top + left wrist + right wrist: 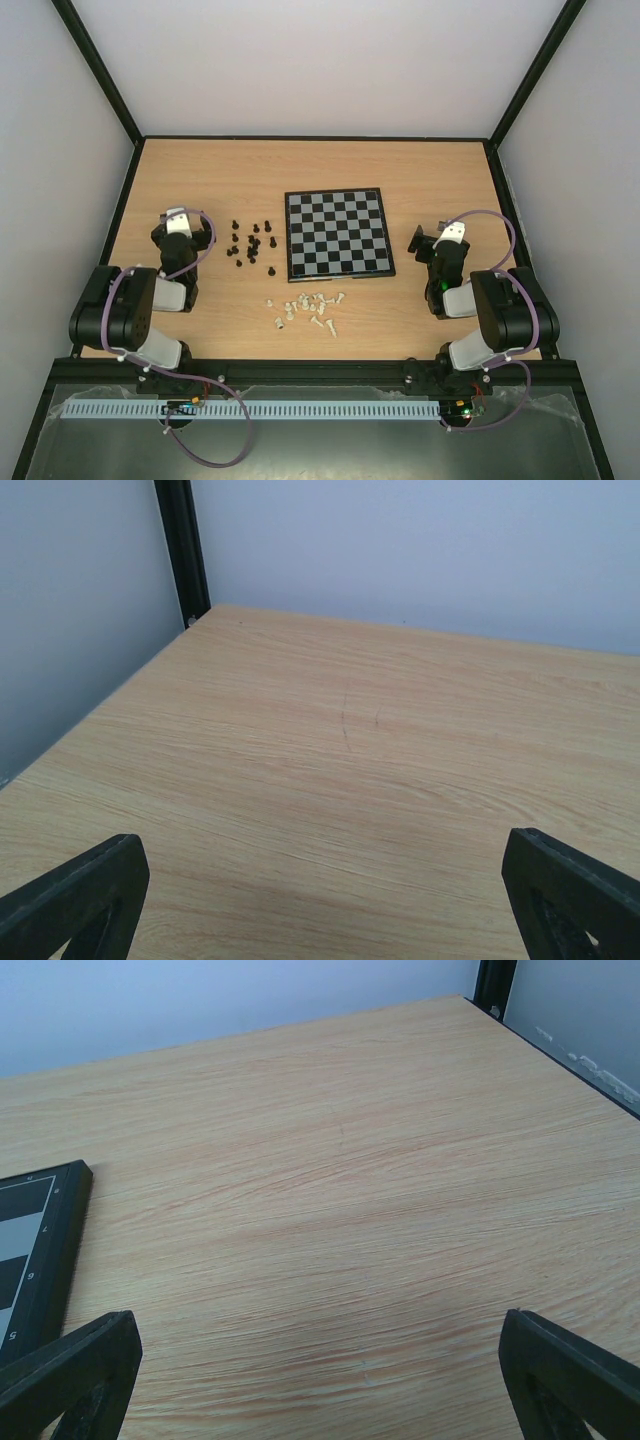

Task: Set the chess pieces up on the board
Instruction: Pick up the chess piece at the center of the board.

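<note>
Many tiny black and white chess pieces lie beside the board.

**Both arms folded back, both grippers gaping wide**

Your left arm is sitting folded close to its base, elbow jutting out to the left, with the left gripper pointing away from you. Its jaws are standing wide apart and holding nothing; in the left wrist view the black fingertips are showing only at the bottom corners. Your right arm is mirroring that pose, elbow out to the right. The right gripper is likewise gaping and gripping nothing, its fingertips peeking in at the lower corners.
</note>
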`<action>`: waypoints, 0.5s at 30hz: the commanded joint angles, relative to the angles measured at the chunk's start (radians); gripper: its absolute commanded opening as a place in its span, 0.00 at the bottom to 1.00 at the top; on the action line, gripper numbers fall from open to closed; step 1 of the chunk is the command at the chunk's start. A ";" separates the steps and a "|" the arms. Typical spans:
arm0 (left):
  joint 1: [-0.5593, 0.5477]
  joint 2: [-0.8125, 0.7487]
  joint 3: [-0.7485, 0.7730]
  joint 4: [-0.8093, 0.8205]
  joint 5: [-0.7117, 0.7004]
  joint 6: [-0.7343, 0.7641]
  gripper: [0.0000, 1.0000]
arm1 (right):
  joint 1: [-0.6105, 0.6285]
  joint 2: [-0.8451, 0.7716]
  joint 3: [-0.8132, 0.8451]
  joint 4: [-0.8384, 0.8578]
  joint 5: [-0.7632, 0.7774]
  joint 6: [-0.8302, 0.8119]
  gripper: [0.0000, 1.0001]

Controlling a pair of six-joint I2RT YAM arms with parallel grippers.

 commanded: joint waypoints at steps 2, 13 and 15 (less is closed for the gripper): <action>-0.032 -0.047 0.049 -0.057 0.006 0.042 1.00 | -0.005 -0.051 0.009 0.022 0.034 -0.004 0.99; -0.076 -0.460 0.352 -0.823 0.078 -0.184 1.00 | -0.004 -0.521 0.441 -0.941 -0.114 0.230 0.99; -0.104 -0.541 0.433 -0.955 0.095 -0.208 1.00 | -0.004 -0.502 0.609 -1.178 -0.247 0.297 0.99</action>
